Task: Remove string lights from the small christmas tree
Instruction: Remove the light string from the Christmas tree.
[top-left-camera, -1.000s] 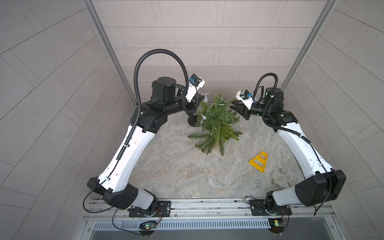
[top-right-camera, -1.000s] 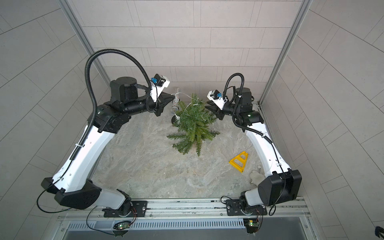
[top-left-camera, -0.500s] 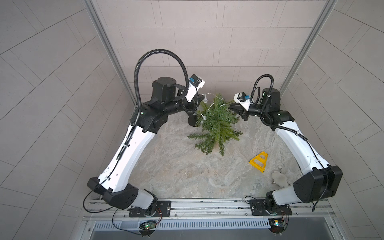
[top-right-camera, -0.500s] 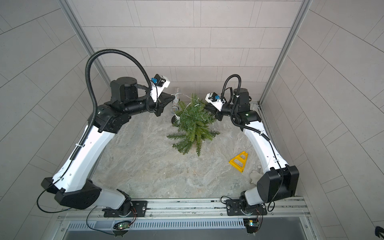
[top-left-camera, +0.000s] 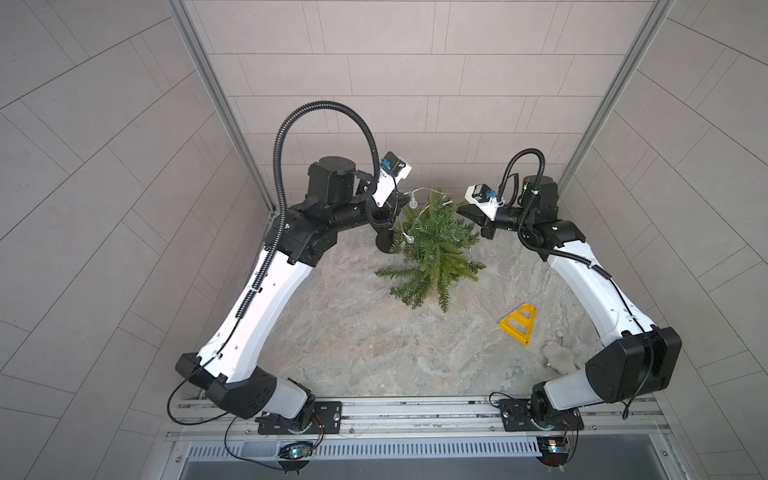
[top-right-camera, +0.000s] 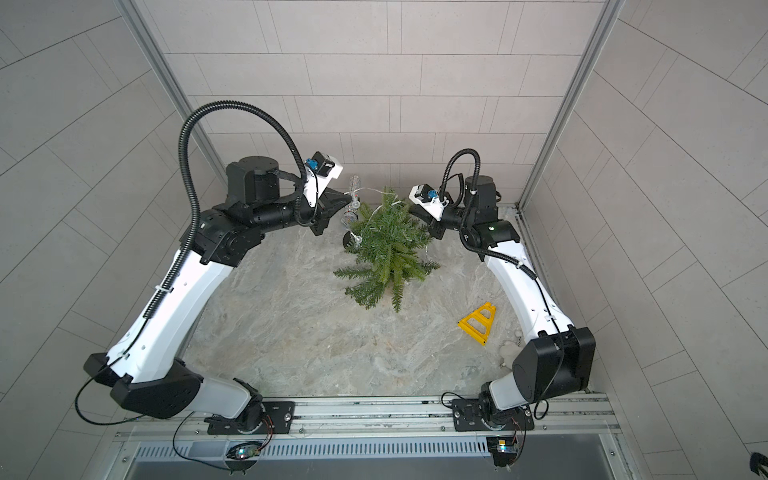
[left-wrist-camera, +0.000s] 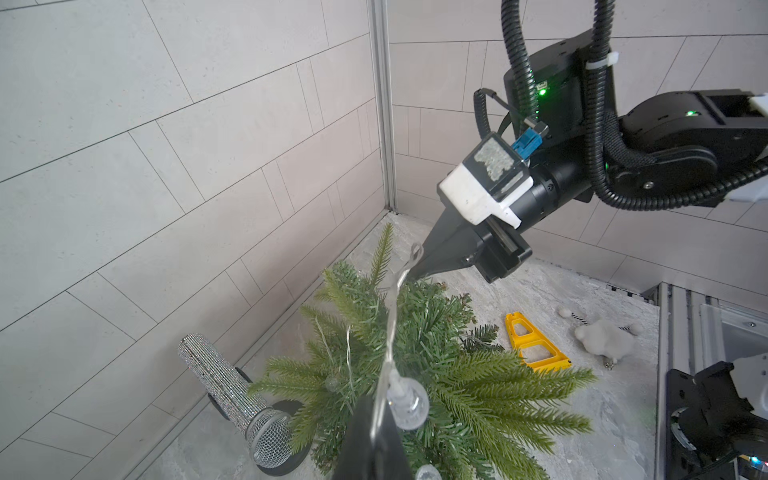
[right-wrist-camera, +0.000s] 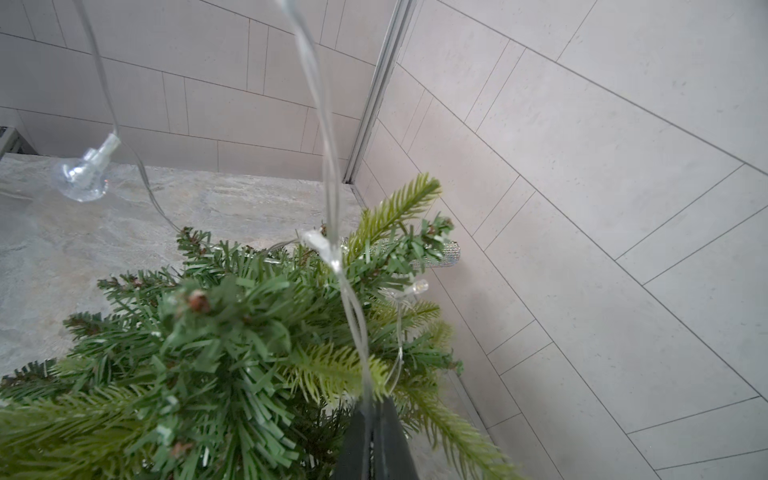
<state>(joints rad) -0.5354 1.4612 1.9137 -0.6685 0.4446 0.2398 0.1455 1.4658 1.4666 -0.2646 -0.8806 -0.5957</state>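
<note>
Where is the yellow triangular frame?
In both top views, the yellow triangular plastic frame lies on the marbled table, between the green fir tree and the right arm.

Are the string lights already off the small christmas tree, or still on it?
Still on it: the string lights wind through the branches of the small christmas tree.

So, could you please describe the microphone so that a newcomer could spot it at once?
Toward the back of the stone-patterned table, near the back wall, stands the small christmas tree. Right beside it, on the side of the left arm, a microphone stands tilted; only it has a silver glitter handle and a mesh head.
</note>
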